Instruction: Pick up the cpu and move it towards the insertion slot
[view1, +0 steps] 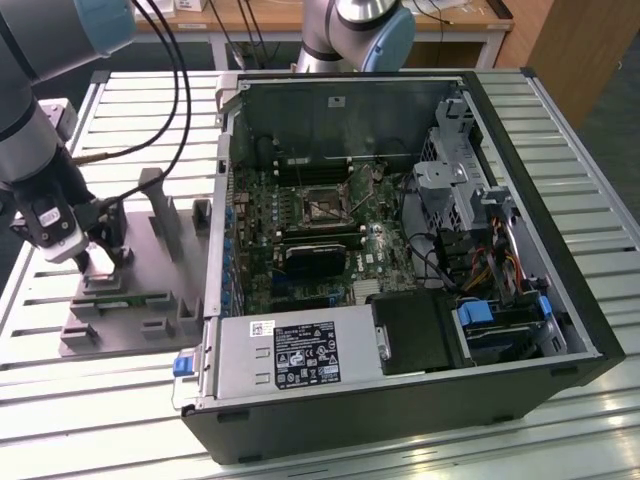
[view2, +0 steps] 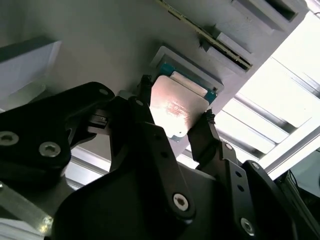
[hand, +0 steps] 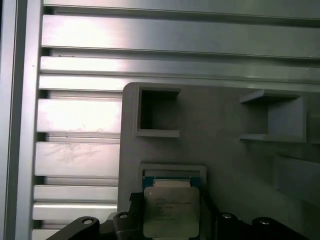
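Observation:
The cpu (view2: 176, 102) is a thin square chip with a pale silvery top and a teal-green edge. In both wrist views it sits between the black fingers (view2: 143, 95) of my gripper (view2: 175, 106), which is shut on two opposite sides of it. It hangs just over a shallow square recess (hand: 172, 170) of the grey fixture (view1: 150, 250). In the exterior view my gripper (view1: 100, 262) is low over that fixture at the exterior view's left. The insertion slot (view1: 322, 205) is a square metal-framed socket on the motherboard inside the open computer case (view1: 560, 250), well to the exterior view's right of my gripper.
A long green memory stick (view1: 125, 297) lies in the fixture beside my gripper. Upright grey fixture posts (view1: 160, 205) stand between my gripper and the case wall (view1: 222, 200). Black cables (view1: 170, 90) trail from the arm. The fixture rests on a slatted aluminium table (hand: 80, 115). A second arm's base (view1: 355, 30) stands behind the case.

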